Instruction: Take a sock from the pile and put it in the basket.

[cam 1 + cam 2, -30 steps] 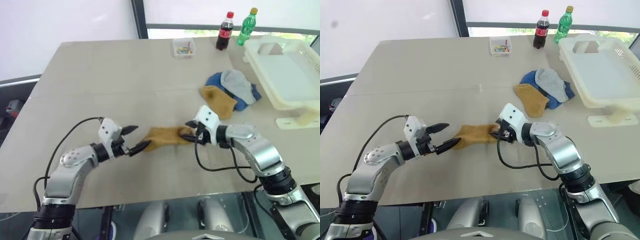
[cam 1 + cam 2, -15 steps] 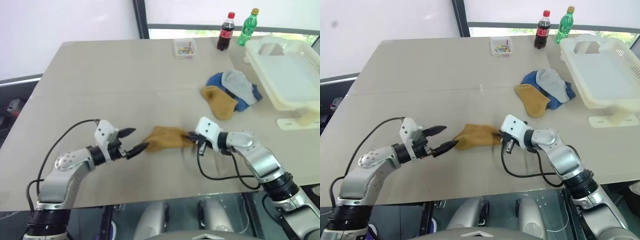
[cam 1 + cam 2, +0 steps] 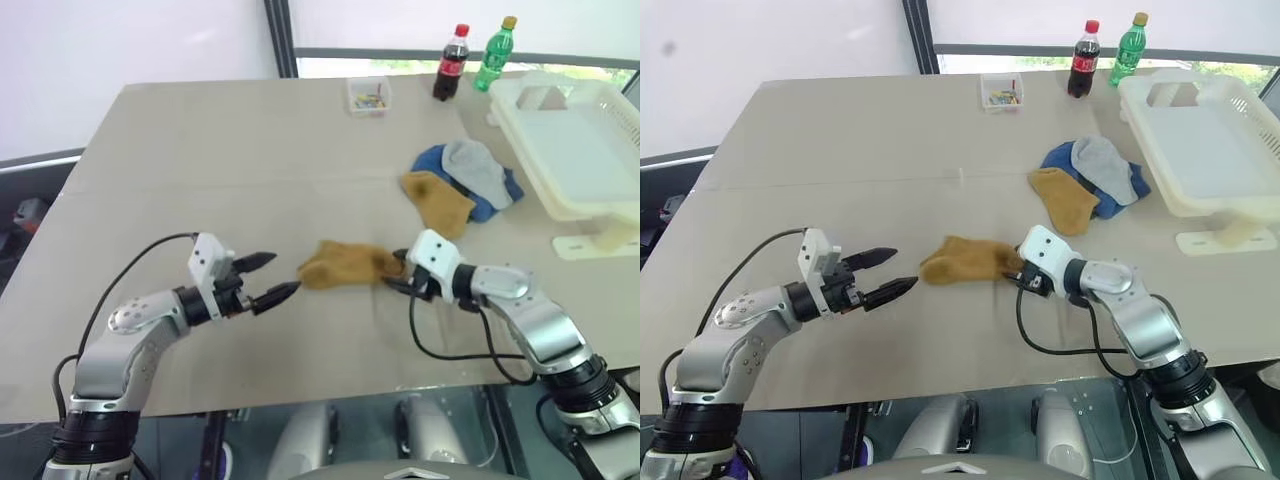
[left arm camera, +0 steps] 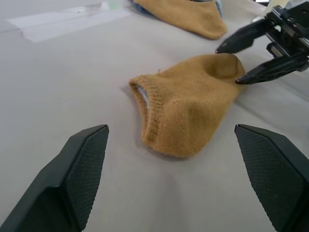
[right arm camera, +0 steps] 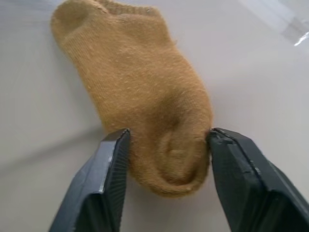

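Mustard sock (image 3: 968,260) is flat on the table (image 3: 840,140), well clear of the pile (image 3: 1090,180) and nowhere near the basket (image 3: 1200,150). Right gripper (image 3: 1018,277) sits at the toe end with its jaws spread either side of the fabric; in the right wrist view the fingers (image 5: 111,169) straddle the toe, touching its sides, not squeezing it that I can see. So not grasped yet. Left gripper (image 3: 902,272) is spread wide and empty, pointing at the cuff end, just short of it.

Progress: sock is out of the pile, nothing in the basket. Left to do, as I read it: clamp on the toe, lift, carry over to the basket, drop. Pile has blue, grey and another mustard one waiting.
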`<state>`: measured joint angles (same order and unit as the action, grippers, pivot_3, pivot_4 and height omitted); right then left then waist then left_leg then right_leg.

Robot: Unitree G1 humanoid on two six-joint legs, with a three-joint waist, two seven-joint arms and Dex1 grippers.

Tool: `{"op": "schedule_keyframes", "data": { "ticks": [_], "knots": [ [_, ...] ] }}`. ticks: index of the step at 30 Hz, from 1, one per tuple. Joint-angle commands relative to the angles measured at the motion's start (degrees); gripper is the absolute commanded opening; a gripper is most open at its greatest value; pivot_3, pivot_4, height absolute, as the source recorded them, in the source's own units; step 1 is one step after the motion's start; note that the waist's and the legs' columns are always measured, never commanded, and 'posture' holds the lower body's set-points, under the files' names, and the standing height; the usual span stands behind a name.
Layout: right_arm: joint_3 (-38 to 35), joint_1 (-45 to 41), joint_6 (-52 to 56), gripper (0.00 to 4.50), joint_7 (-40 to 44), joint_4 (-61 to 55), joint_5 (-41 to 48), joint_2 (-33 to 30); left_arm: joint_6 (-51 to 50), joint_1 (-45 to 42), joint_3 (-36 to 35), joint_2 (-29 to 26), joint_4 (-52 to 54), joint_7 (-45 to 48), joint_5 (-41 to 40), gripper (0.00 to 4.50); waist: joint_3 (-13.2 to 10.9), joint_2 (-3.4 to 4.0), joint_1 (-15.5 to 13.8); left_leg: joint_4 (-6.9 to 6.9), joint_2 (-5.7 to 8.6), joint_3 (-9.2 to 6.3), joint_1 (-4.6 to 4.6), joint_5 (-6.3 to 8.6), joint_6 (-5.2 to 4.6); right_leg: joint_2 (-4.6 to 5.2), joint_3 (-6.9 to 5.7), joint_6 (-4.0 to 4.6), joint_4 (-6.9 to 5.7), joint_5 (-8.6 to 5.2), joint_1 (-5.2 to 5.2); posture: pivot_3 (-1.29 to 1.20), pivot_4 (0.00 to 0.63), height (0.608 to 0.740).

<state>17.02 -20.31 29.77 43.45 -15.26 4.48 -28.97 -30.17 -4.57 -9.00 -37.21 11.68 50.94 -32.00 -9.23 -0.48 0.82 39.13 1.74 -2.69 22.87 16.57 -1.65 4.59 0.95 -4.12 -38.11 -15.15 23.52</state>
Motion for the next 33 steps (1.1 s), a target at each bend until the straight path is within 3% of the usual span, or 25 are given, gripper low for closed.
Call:
{"op": "schedule_keyframes", "data": {
  "ticks": [1, 8, 9, 11, 15, 18, 19, 23, 29, 33],
  "knots": [
    [-0.4, 0.0, -1.4, 2.69, -0.1, -2.3, -0.1, -0.2, -6.1, -1.3, 0.0, 0.7, 1.2, -2.0, -3.4, 4.50, 0.0, 0.00, 0.0, 0.00, 0.00, 0.00, 0.00, 0.00, 0.00, 0.00, 0.01, 0.00, 0.00, 0.00, 0.00, 0.00, 0.150, 0.740],
    [-3.4, 4.0, -5.1, 2.69, 2.0, -7.4, 2.7, -2.7, -17.6, -5.1, 2.6, 4.4, 1.1, -9.4, -4.7, 4.50, 0.0, 0.00, -0.3, 0.02, 0.01, -0.01, 0.00, 0.00, 0.00, 0.01, -0.01, 0.00, 0.00, 0.00, -0.01, 0.00, 0.150, 0.740],
    [-4.0, 5.1, -5.8, 2.76, 2.4, -8.5, 3.2, -3.4, -18.9, -6.1, 3.0, 5.3, 0.2, -10.7, -4.5, 3.99, 0.0, 0.00, -0.4, 0.06, 0.02, -0.02, 0.00, 0.00, 0.00, 0.02, -0.02, 0.00, -0.01, 0.00, -0.03, 0.00, 0.150, 0.740],
    [-5.4, 7.2, -6.4, 2.76, 2.6, -10.5, 4.3, -4.4, -19.8, -7.6, 4.2, 6.6, -1.1, -11.7, -3.7, 3.46, 0.0, -0.02, -0.4, 0.11, 0.04, -0.02, -0.01, 0.00, -0.01, 0.03, -0.01, -0.01, -0.03, 0.00, -0.05, 0.00, 0.150, 0.740],
    [-10.4, 12.3, -5.7, 2.76, 2.3, -14.8, 6.6, -6.5, -20.5, -9.3, 5.8, 7.9, -3.0, -11.7, -3.1, 1.51, 0.0, -0.01, -0.3, 0.10, 0.04, -0.04, -0.04, 0.00, 0.00, 0.01, -0.03, -0.01, -0.03, 0.00, -0.14, 0.00, 0.150, 0.740],
    [-13.9, 15.3, -4.5, 2.76, 2.4, -17.1, 8.6, -8.1, -20.6, -10.1, 5.6, 8.2, -4.3, -11.5, -3.4, 0.30, 0.0, -0.01, -0.3, 0.10, 0.04, -0.04, -0.05, 0.00, 0.00, 0.02, -0.03, -0.01, -0.03, 0.00, -0.15, 0.00, 0.150, 0.740],
    [-15.0, 16.5, -4.4, 3.01, 2.4, -17.7, 9.1, -8.6, -20.5, -10.3, 5.5, 8.3, -4.7, -11.3, -3.5, 0.03, 0.0, -0.01, -0.3, 0.10, 0.04, -0.04, -0.05, 0.00, 0.00, 0.02, -0.02, -0.01, -0.03, 0.00, -0.15, 0.00, 0.150, 0.740],
    [-18.5, 21.0, -4.5, 4.34, 2.1, -21.2, 11.4, -9.5, -20.2, -11.3, 4.3, 8.5, -6.0, -10.3, -4.3, 0.00, 0.0, -0.02, -0.4, 0.11, 0.03, -0.07, -0.12, 0.00, -0.01, 0.01, -0.05, -0.01, -0.02, 0.00, -0.22, 0.00, 0.150, 0.740],
    [-22.0, 24.8, -2.5, 4.43, -1.4, -25.4, 13.6, -7.9, -24.3, -14.2, -4.0, 6.1, -5.7, -4.0, -15.0, 0.00, 0.0, -0.03, -0.3, 0.13, 0.00, -0.08, -0.11, 0.00, 0.00, 0.00, -0.05, -0.01, -0.03, 0.00, -0.23, 0.00, 0.150, 0.740],
    [-23.7, 27.8, -1.8, 4.43, -3.5, -27.6, 14.1, -7.7, -17.6, -17.2, -5.7, -6.0, -13.0, 9.2, -11.6, 0.00, 0.0, -0.02, 0.0, 0.12, 0.01, -0.07, -0.12, 0.00, 0.00, -0.02, -0.05, 0.00, -0.04, 0.00, -0.21, 0.00, 0.150, 0.740]
  ]
}}
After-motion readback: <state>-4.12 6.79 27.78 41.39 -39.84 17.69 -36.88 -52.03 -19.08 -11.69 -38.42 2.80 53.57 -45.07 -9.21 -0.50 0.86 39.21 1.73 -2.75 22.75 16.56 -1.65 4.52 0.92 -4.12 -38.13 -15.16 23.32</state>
